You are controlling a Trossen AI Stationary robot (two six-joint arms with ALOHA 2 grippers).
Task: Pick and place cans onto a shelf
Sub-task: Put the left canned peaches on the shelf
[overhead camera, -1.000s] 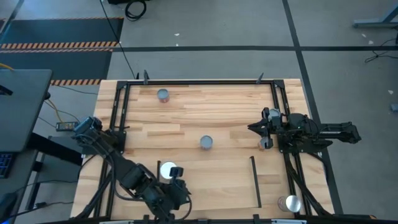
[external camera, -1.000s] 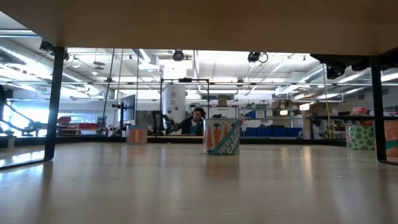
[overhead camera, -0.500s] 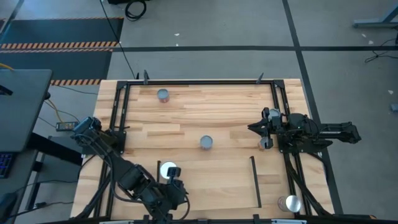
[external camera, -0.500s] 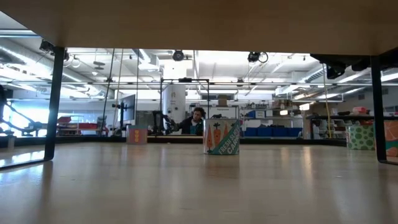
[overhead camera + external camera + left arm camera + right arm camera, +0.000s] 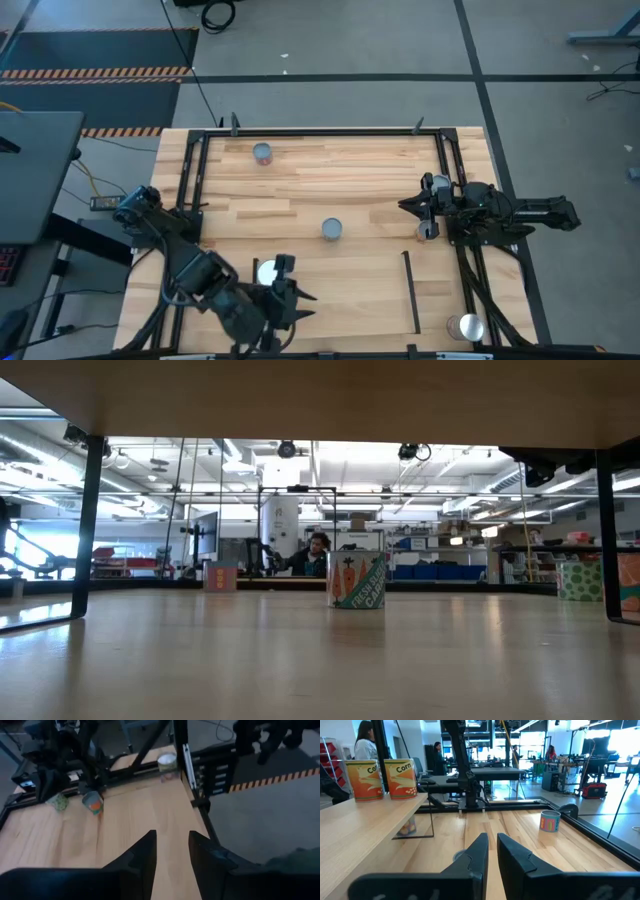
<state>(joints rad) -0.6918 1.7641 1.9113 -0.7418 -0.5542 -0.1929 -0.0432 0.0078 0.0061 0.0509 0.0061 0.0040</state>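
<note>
Now the left gripper [image 5: 298,297], low at seven o'clock on the table [image 5: 350,175], has swung its fingers round toward three o'clock, ending just beside the white-topped can [image 5: 267,272]; its jaws stand slightly parted and hold nothing. So that can is likely already placed on the shelf. Another can [image 5: 331,230] sits at the centre, one [image 5: 262,153] near eleven o'clock. The right gripper [image 5: 408,206] waits at three o'clock, jaws nearly closed, empty.

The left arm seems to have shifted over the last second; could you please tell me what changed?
The left gripper swung away from the white-topped can toward the table's middle, holding nothing. That can, the other cans and the right gripper stayed put.
</note>
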